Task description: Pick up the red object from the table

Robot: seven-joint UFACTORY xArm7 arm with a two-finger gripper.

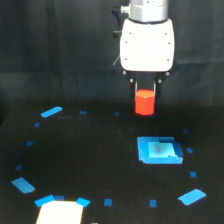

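Nearest my view, below the blue patch (159, 150), I see a pale block (59, 212) and scattered tape marks on the table (90, 165). Beyond the patch hangs the red object (145, 102), and it looks clear of the table, though I can't be sure of the gap. It sits directly under the gripper (145, 91), its axis upright, top tucked between the dark fingers (135, 90). The jaws stand closed on its upper part, so I judge it held. From here the move is straight up.
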